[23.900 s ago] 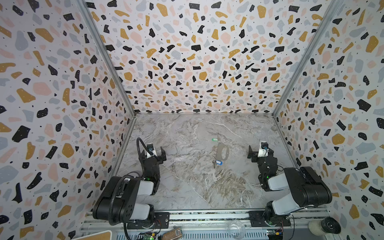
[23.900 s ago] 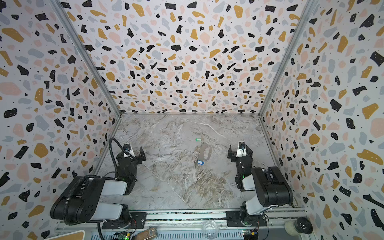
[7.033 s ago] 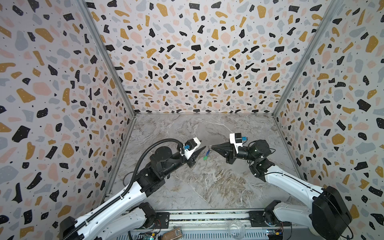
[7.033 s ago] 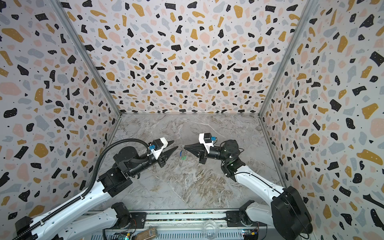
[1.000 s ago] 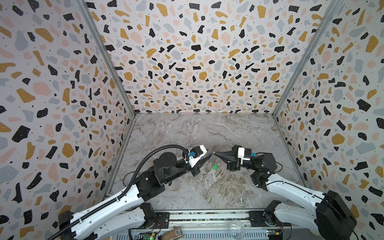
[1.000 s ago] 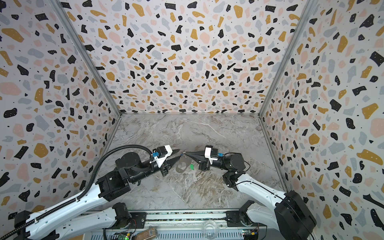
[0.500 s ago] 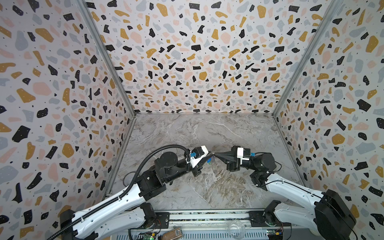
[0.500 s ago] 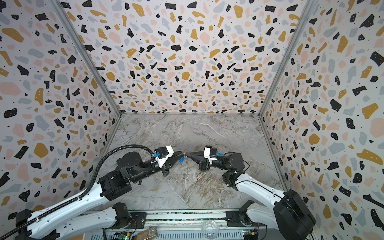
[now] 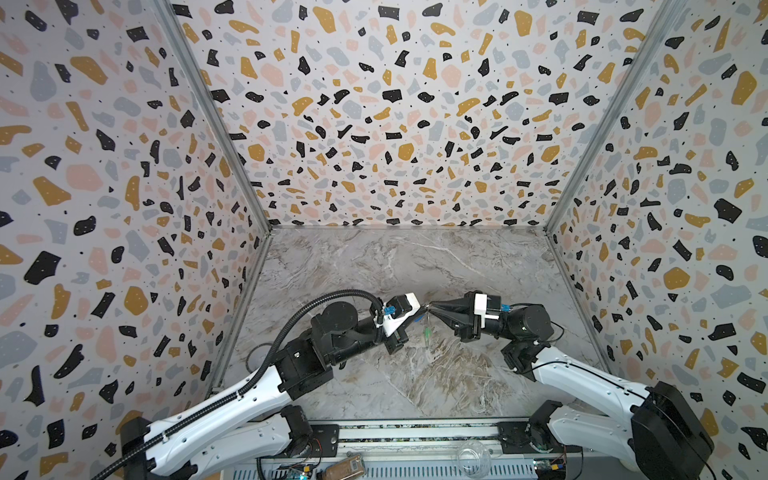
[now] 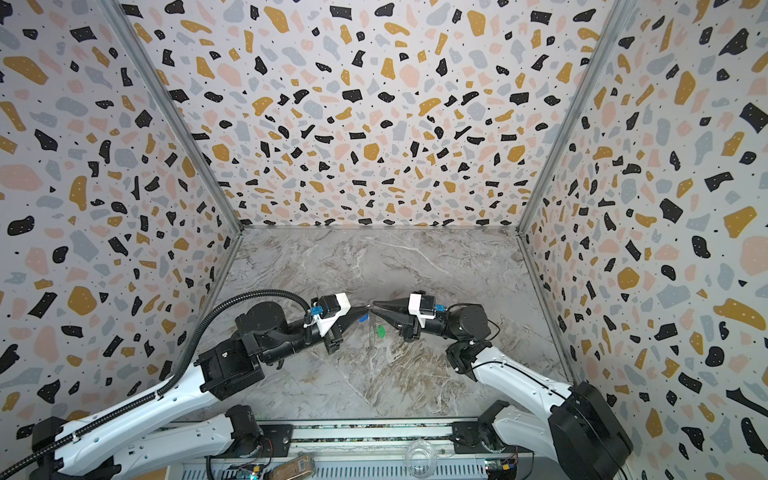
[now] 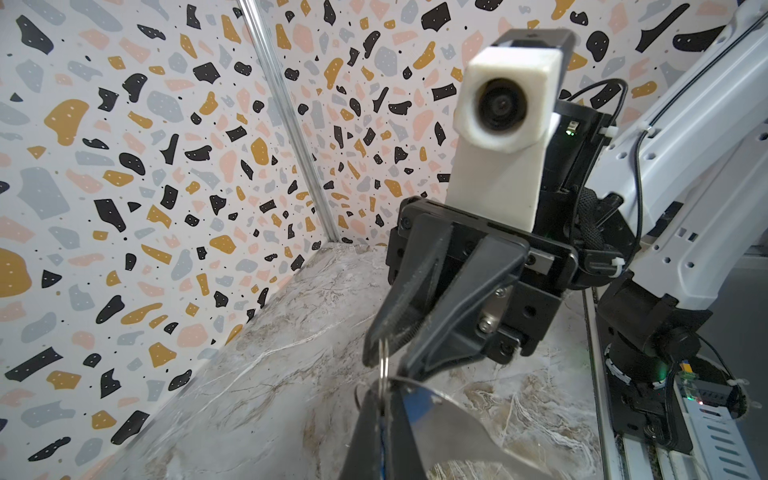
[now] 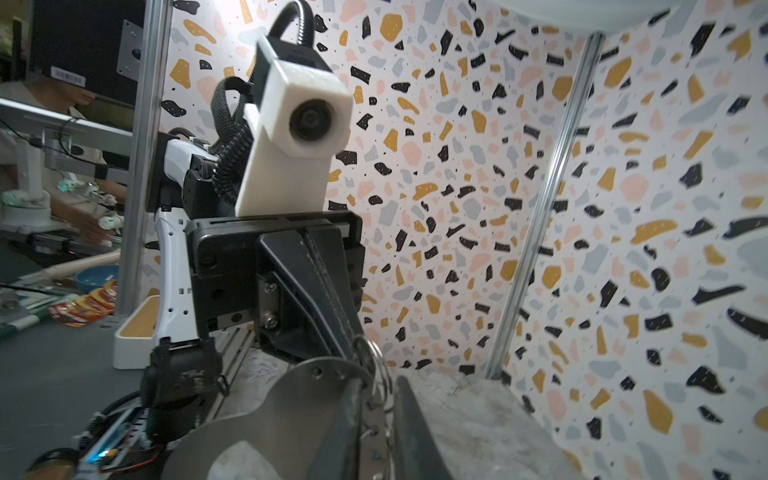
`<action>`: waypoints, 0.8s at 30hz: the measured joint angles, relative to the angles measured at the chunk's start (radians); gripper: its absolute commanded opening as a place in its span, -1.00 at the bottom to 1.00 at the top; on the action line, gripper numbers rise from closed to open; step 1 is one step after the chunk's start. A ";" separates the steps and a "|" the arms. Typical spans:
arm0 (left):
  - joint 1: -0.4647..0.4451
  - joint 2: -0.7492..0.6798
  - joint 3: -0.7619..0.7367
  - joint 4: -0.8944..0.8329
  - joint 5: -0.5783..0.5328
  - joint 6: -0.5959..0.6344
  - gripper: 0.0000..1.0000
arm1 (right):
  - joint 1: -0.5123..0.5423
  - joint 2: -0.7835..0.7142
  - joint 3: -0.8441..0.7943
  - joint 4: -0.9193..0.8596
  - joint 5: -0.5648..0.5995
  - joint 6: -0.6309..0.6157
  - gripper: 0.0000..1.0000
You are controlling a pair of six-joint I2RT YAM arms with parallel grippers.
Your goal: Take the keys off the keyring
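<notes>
In both top views my two grippers meet tip to tip above the middle of the marble floor. My left gripper (image 9: 423, 310) (image 11: 384, 399) is shut, and the blue tag (image 10: 363, 318) of one key shows between its fingers. My right gripper (image 9: 432, 308) (image 12: 380, 384) has its jaws slightly apart, with a metal ring link (image 12: 380, 368) (image 11: 384, 365) and the edge of the keyring in the gap. The keyring's flat grey strap (image 12: 291, 399) (image 11: 449, 424) hangs below the tips. The key with the green tag (image 9: 427, 331) (image 10: 379, 330) dangles under them. The key blades are too small to make out.
Terrazzo walls close in the floor on three sides. A metal rail (image 9: 415, 432) with both arm bases runs along the front edge. A clear round dish (image 9: 473, 455) and a small brown object (image 9: 345, 471) lie in front of the rail.
My left gripper has risen to the right gripper's tip and closed on the blue tag. My right gripper's jaws have parted a little. The strap has turned edge-on in the top views.
</notes>
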 measured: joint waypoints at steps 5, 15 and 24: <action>0.000 0.019 0.070 -0.074 0.002 0.038 -1.00 | -0.011 -0.089 0.057 -0.254 0.011 -0.158 -0.46; 0.000 0.088 0.178 -0.225 0.031 0.107 -1.00 | -0.011 -0.148 0.179 -0.587 0.023 -0.384 -0.52; 0.000 0.117 0.222 -0.315 0.035 0.147 -1.00 | -0.011 -0.153 0.211 -0.752 0.003 -0.465 -0.58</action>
